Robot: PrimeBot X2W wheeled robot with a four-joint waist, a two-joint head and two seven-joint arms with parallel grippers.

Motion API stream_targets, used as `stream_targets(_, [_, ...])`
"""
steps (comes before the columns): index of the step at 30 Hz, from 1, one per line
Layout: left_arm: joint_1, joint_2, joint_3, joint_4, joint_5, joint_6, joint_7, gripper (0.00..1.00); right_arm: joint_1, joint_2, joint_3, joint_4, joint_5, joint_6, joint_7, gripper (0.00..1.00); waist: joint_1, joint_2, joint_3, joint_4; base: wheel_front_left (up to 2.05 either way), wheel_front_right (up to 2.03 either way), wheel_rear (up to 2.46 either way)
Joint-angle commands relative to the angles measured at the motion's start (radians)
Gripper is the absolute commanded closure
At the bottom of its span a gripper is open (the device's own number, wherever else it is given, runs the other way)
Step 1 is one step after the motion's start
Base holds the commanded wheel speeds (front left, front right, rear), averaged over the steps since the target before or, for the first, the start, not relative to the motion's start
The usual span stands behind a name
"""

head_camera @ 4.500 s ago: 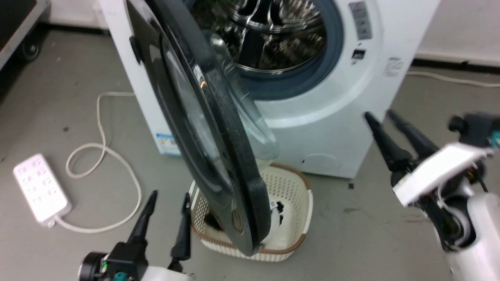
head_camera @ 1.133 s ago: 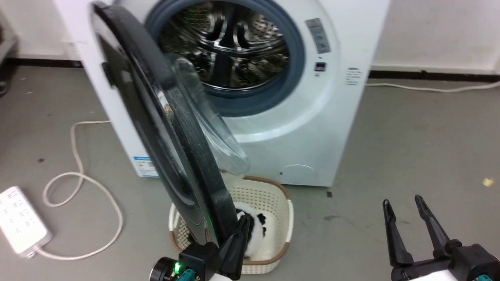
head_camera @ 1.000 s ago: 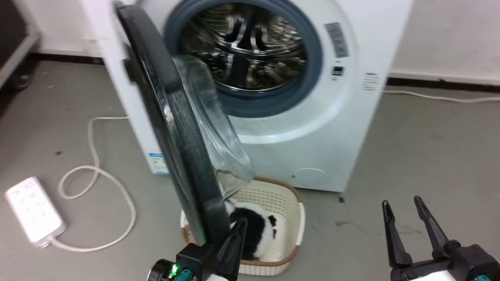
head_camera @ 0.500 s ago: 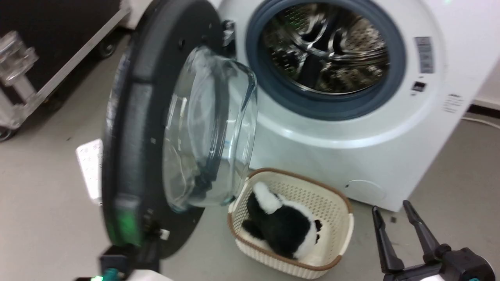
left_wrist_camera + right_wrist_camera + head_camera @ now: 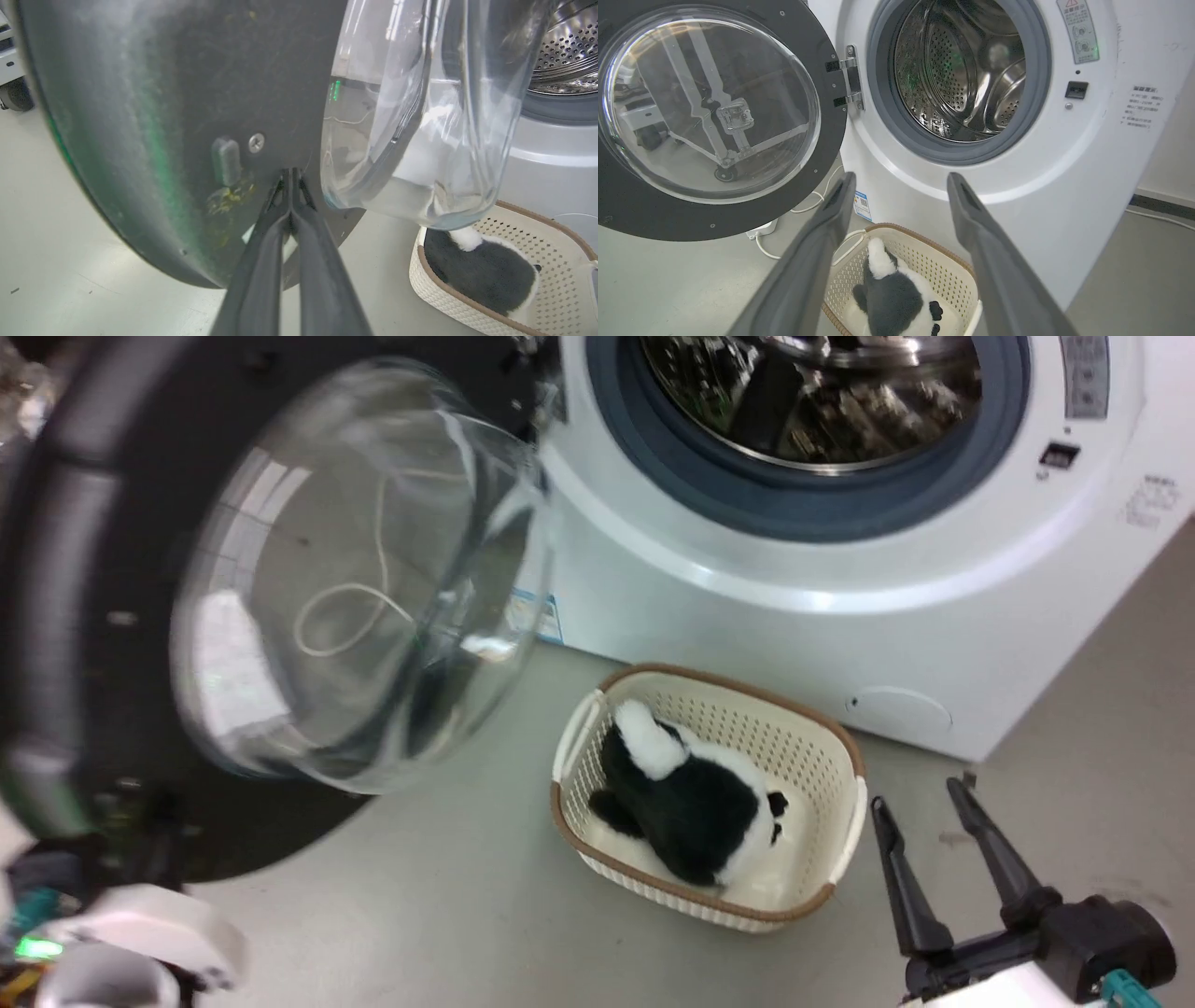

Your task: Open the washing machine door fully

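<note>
Right wrist view: the washing machine door (image 5: 714,121) stands wide open to the left on its hinge (image 5: 850,77), with its round glass bowl facing the room. Beside it, the white washing machine (image 5: 1017,196) shows its shiny drum (image 5: 966,79), dotted with little holes. A cream basket (image 5: 803,756) with a brown rim sits on the floor just in front. A black and white soft toy (image 5: 691,793) lies inside it. The right gripper (image 5: 901,176) is near the basket, its fingers spread apart and holding nothing. In the left wrist view, the left gripper (image 5: 290,173) has its fingers pressed together. The tips touch the door's black inner side near a screw (image 5: 256,143).
</note>
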Motion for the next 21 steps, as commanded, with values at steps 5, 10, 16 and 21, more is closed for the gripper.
stream_targets(5, [-0.08, 0.082, 0.086, 0.081, -0.04, -0.012, 0.003, 1.0, -0.032, -0.007, -0.005, -0.009, -0.01, 0.001, 0.0, 0.0, -0.0001, 0.0, 0.061, -0.044, 0.0, 0.0, 0.0])
stream_targets(10, [-0.15, 0.147, 0.15, 0.186, -0.077, -0.031, -0.009, 1.0, -0.046, -0.015, -0.008, -0.02, -0.014, 0.001, 0.005, 0.0, -0.0001, 0.0, 0.097, -0.06, 0.0, 0.0, 0.0])
stream_targets(16, [-0.23, 0.192, 0.202, 0.325, -0.107, -0.044, -0.061, 1.0, -0.065, -0.029, -0.008, -0.026, -0.01, 0.001, 0.011, 0.0, -0.0001, 0.0, 0.126, -0.075, 0.0, 0.0, 0.0])
stream_targets(21, [-0.27, 0.204, 0.2, 0.407, -0.103, -0.066, -0.134, 1.0, -0.068, -0.031, -0.012, -0.026, -0.012, 0.001, 0.01, 0.0, -0.0001, 0.0, 0.136, -0.081, 0.0, 0.0, 0.0])
